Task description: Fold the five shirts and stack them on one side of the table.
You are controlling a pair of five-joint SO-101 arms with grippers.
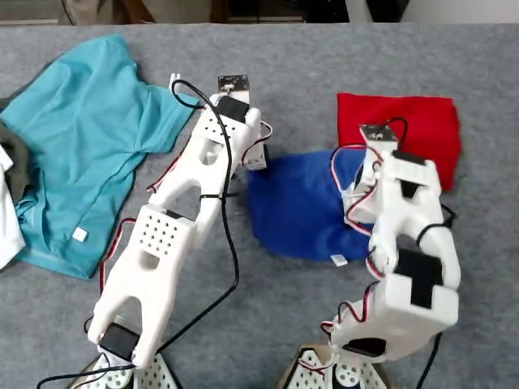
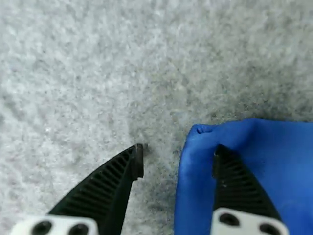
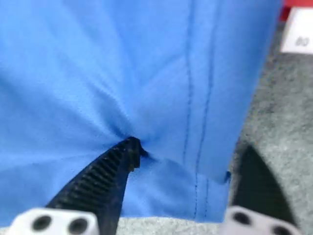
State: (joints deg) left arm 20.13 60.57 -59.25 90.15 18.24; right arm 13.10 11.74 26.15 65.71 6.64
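Ribbed black fingers (image 2: 122,176) of the left gripper (image 2: 178,156) stand spread. One tip is on the grey table (image 2: 98,73) and the other rests on the blue shirt (image 2: 274,161), so its rounded, doubled-over edge lies between the jaws unpinched. The right gripper (image 3: 190,149) is spread too: one toothed finger presses into the blue cloth and gathers small creases round its tip, while the other sits past the double-stitched hem.

From above, the blue shirt lies just toward 4 o'clock of the table's middle, a soft, rumpled rectangle of thin knit. The left gripper is at its 9 o'clock edge and the right gripper toward its 3 o'clock side.

I judge the blue shirt to be already folded. The next move seems to call for both grippers to close on their edges and carry them onto the red shirt together, since the table's felt-like nap may drag limp cloth askew.

At 2 o'clock the red shirt (image 1: 405,126) lies folded into a neat block, touching the blue shirt's far corner. It probably marks the start of the stack.

Toward 9 o'clock the teal shirt (image 1: 81,154) lies spread and unfolded. A white garment (image 1: 6,227) and a dark garment (image 1: 16,158) are bunched at the table's edge beyond it.
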